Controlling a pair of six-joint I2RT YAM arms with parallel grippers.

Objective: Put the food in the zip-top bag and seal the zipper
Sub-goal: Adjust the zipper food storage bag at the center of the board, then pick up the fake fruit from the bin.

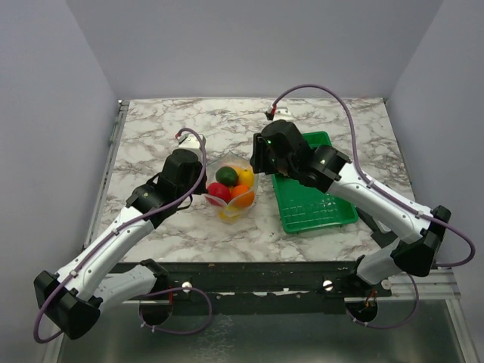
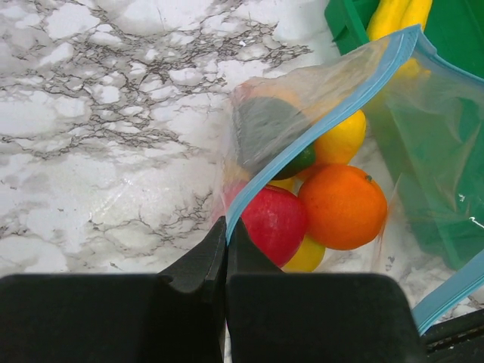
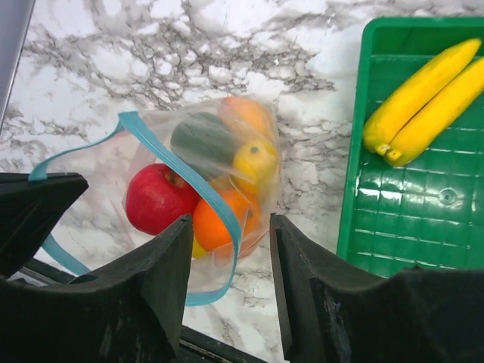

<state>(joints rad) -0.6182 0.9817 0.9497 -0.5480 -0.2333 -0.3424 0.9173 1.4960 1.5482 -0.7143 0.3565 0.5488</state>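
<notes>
The clear zip-top bag (image 1: 231, 195) stands on the marble table with its mouth open. In it lie a red fruit (image 2: 274, 221), an orange (image 2: 342, 206), a lemon (image 2: 342, 140) and a dark green fruit (image 3: 204, 140). My left gripper (image 2: 227, 223) is shut on the blue zipper (image 2: 318, 125) at the bag's left corner. My right gripper (image 3: 229, 219) hangs open over the bag's right side, and the zipper strip (image 3: 178, 170) runs loose below its jaws. A yellow banana bunch (image 3: 423, 94) lies in the green tray (image 3: 401, 227); the top view hides it under the right arm.
The green tray (image 1: 314, 204) sits just right of the bag, its near part bare. White walls close in the table at the back and both sides. A metal rail (image 1: 287, 276) runs along the near edge.
</notes>
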